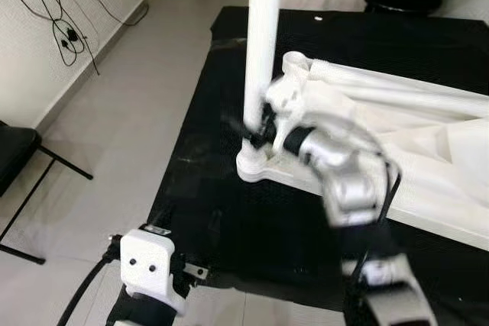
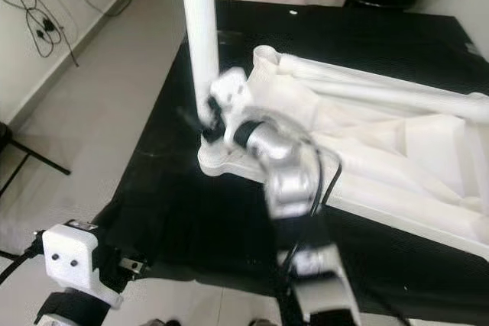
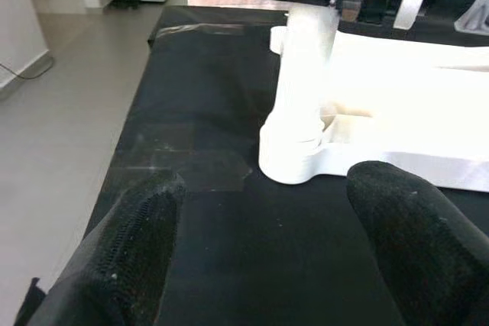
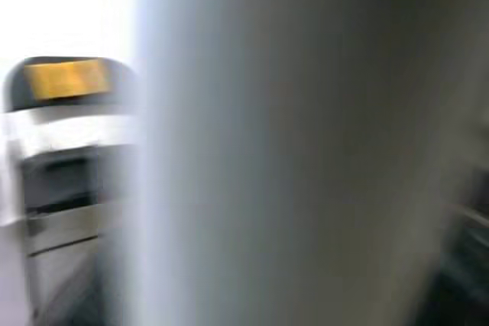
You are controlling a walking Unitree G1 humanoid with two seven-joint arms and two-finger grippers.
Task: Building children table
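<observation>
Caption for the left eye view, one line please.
Right gripper reaches the upright white leg standing in the corner socket of the upturned white tabletop on a black mat.

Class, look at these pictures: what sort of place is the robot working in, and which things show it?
Probably a room in a home: a pale tiled floor, a table with a black mat spread on it for assembly, and loose cables hanging down a white wall.

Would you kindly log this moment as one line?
right gripper: partway up upright leg | leg: standing in tabletop corner socket | left gripper: open, nearby | black mat: underneath
</observation>
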